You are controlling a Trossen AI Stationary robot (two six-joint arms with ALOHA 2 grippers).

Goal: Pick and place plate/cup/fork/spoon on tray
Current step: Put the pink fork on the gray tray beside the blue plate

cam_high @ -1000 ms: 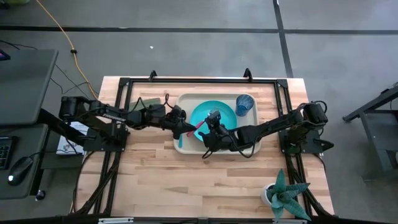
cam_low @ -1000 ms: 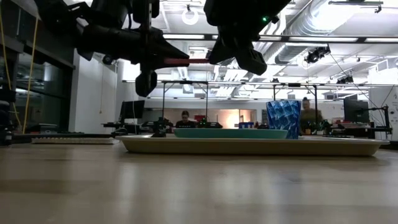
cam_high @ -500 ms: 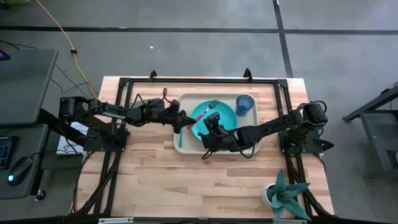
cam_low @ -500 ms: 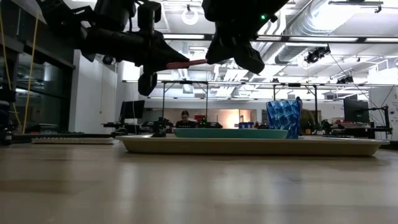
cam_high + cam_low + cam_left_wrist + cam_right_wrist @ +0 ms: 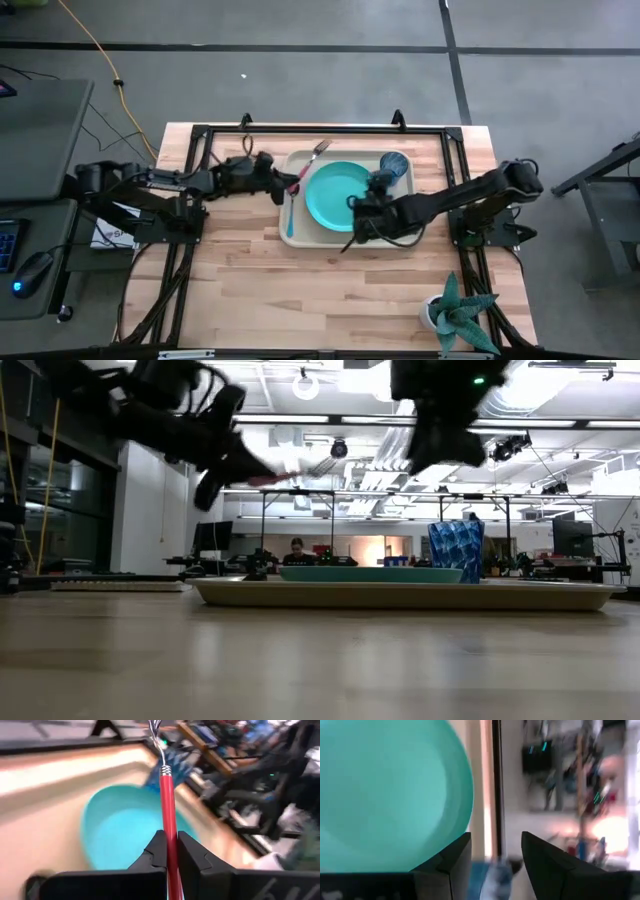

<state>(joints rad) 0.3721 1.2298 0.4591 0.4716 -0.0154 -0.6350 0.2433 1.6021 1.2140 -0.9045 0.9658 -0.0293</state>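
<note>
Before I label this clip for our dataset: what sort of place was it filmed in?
Probably a robotics lab or workshop: exposed ceiling ducts and strip lights, workbenches with monitors behind the wooden table, and a person seated at a bench.

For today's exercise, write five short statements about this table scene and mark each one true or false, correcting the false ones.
1. The left tool is shut on the fork. True.
2. The plate lies on the bare wood, off the tray. False: the plate lies on the tray.
3. The cup stands upright on the tray. True.
4. The right tool grips the spoon. False: its fingers are open and hold nothing; the spoon lies on the tray beside the plate.
5. The fork rests flat on the plate. False: it is held in the air by its red handle, tines pointing away from the left tool.
</note>
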